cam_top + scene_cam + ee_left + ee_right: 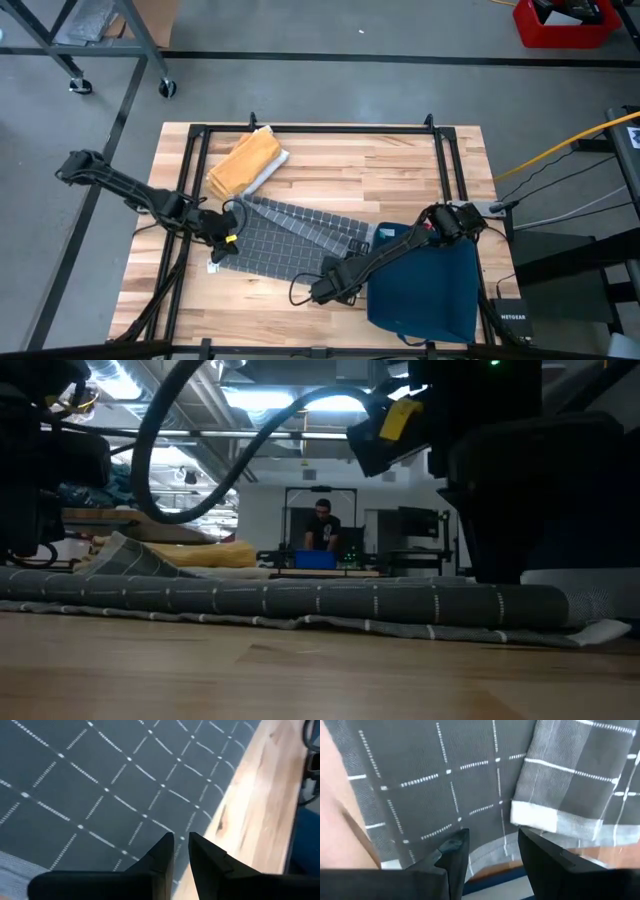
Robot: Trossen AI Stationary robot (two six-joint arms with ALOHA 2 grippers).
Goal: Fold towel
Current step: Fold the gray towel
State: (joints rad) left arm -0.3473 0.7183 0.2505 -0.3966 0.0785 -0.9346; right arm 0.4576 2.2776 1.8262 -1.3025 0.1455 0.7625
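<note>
Your left gripper (222, 247) sits at the left edge of the grey towel (290, 240), jaws a narrow slit apart; whether cloth is pinched cannot be told. The towel, dark grey with a white dashed grid, lies mid-table, an upper strip folded over. Your right gripper (328, 288) hovers at its lower right corner, jaws apart.
</note>
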